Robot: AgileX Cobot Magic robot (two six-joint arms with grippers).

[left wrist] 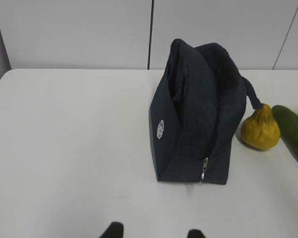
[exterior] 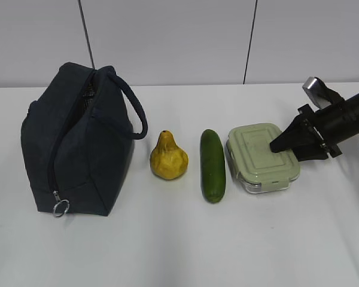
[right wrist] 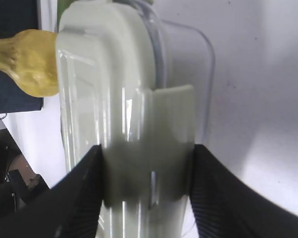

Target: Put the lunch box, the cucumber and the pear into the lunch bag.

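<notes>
— What stood behind the table (exterior: 167, 251)?
— A pale grey wall (exterior: 167, 36) of flat panels, split by thin dark seams.
— And the table itself?
— It was white and smooth, evenly lit, with soft shadows. Its far edge met the wall.

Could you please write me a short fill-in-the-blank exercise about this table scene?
1. The pear lies between the lunch bag and the ____.
2. The right gripper has its jaws around the ____.
3. The lunch box has a pale ____ lid.
4. The ring pull hangs at the bag's ____ end.

Missing words: cucumber; lunch box; green; lower
</notes>
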